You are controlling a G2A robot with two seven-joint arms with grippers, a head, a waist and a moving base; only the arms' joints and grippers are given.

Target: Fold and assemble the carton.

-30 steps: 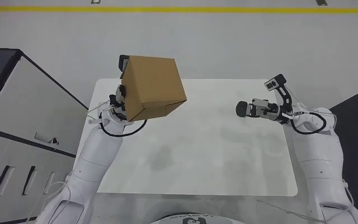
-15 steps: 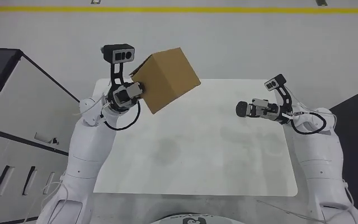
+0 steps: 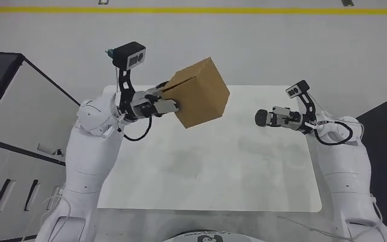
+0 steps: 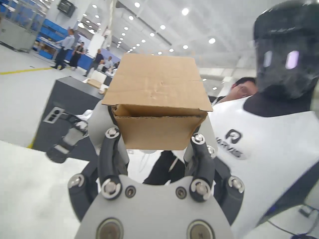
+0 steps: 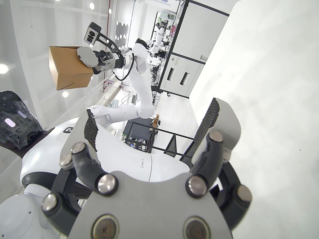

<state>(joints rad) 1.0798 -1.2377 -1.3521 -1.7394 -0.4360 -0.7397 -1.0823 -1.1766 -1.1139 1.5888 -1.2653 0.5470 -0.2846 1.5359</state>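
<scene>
Swung inward above the desk point(image 3: 242, 175), the carton point(image 3: 199, 91) sits clamped in the left pincer point(image 3: 174, 103), likely offered to the right pincer point(image 3: 261, 117), whose fingers are spread apart.

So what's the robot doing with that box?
The robot is putting together a cardboard carton. Its left jaws are shut on one end of the carton, holding it up in the air above the far side of the white table. The carton already looks like a box, but a flap is still ajar. The right jaws are open and hold nothing. They hang above the other side of the table.
</scene>
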